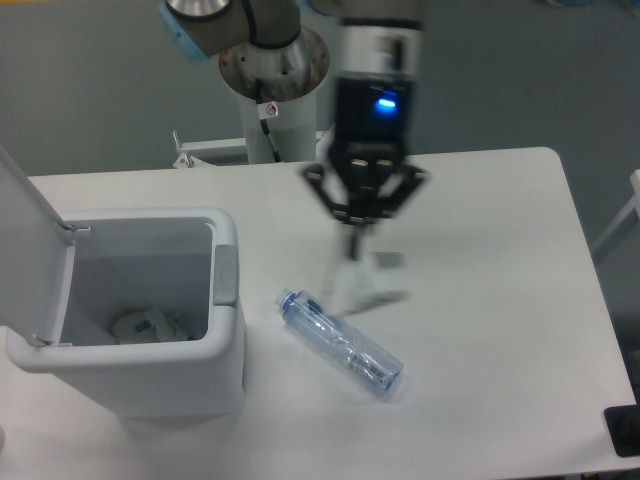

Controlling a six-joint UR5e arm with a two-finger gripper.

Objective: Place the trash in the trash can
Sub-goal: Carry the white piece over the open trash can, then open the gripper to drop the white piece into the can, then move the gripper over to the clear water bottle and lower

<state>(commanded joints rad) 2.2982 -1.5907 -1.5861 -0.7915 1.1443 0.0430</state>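
Note:
The clear blue-tinted bottle lies on its side on the white table, its blue neck pointing up-left toward the trash can. The white trash can stands at the front left with its lid flipped up. A small crumpled wrapper with white on it lies inside on the bin's floor. My gripper hangs above the table, behind and slightly right of the bottle and clear of it. Its fingers are drawn together and hold a whitish object.
The arm's base column stands at the table's back edge. The held object shows as a blurred whitish and grey shape between gripper and bottle. A dark object sits at the front right corner.

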